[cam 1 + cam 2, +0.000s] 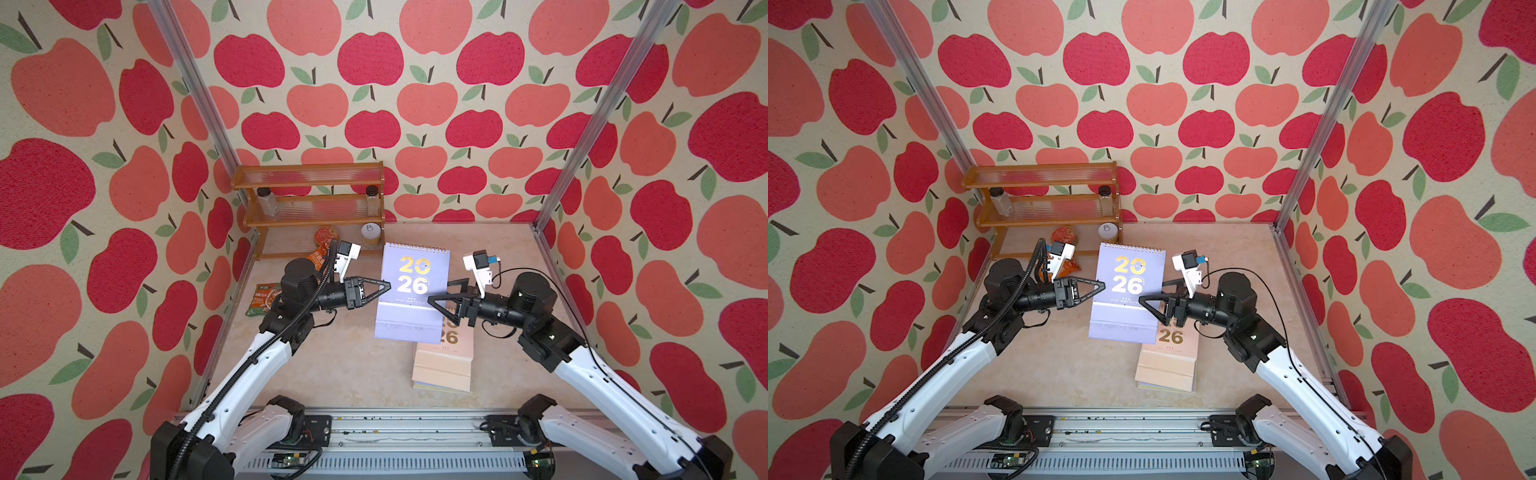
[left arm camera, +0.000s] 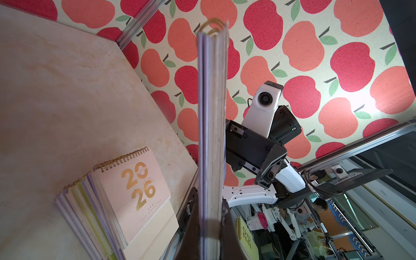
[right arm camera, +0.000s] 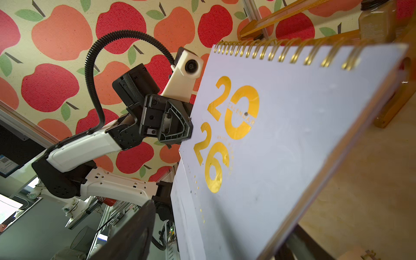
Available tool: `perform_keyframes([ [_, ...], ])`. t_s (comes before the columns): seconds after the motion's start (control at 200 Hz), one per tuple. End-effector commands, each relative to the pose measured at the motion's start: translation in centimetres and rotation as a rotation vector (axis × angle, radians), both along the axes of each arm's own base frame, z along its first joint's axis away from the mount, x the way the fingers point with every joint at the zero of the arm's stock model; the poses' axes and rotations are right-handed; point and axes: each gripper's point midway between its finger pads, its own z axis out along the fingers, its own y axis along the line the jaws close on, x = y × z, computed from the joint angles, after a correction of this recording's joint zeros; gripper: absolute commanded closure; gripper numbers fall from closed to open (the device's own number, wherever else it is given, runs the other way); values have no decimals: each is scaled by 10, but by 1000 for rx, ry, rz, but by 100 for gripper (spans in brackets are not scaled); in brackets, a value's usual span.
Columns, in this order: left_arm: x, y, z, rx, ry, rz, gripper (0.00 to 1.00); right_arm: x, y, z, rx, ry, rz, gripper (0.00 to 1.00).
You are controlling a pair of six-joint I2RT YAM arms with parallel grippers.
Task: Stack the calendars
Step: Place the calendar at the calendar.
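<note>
**Lilac calendar up in the air, left side clamped, right side straddled**

Your left gripper (image 1: 388,286) is squeezed tight on the left edge of the lilac calendar (image 1: 409,320). In the left wrist view the dark fingers (image 2: 191,236) pinch the pages edge-on. The calendar hangs clear of the bench (image 1: 332,365), over its middle. Its gold spiral points to the back edge and its "2026" face is turned up, as both top views show.

Now look at your right gripper (image 1: 439,291). Its jaws stand apart, one on the front face and one behind, straddling the calendar's right edge. In the right wrist view a finger (image 3: 135,229) sits just off the lilac cover (image 3: 281,146). The pads do not press the pages yet.

Below, the stack of calendars (image 1: 442,365) lies flat toward the front edge, right of centre, with a pale pink one on top. The left wrist view shows it fanned (image 2: 135,191), lilac and yellow-green edges peeking out beneath. Seen from above, the held calendar's lower edge overlaps the stack's spiral end.

A wooden rack (image 1: 307,195) fills the back left corner, and the snack packets (image 1: 262,299) lie by the left edge.
</note>
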Motion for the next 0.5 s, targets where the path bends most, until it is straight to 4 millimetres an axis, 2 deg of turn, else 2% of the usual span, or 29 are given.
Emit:
perform_keyframes([
  [0.0, -6, 1, 23, -31, -83, -16, 100, -5, -4, 23, 86, -62, 31, 30],
  [0.14, -6, -1, 23, -36, -89, -25, 100, 1, -4, 28, 112, -61, 50, 44],
  [0.31, -3, -6, 19, -35, -92, -27, 100, 9, -7, 24, 113, -39, 58, 59],
  [0.495, 3, -14, 12, -31, -90, -30, 100, 19, -11, 19, 121, 4, 84, 69],
])
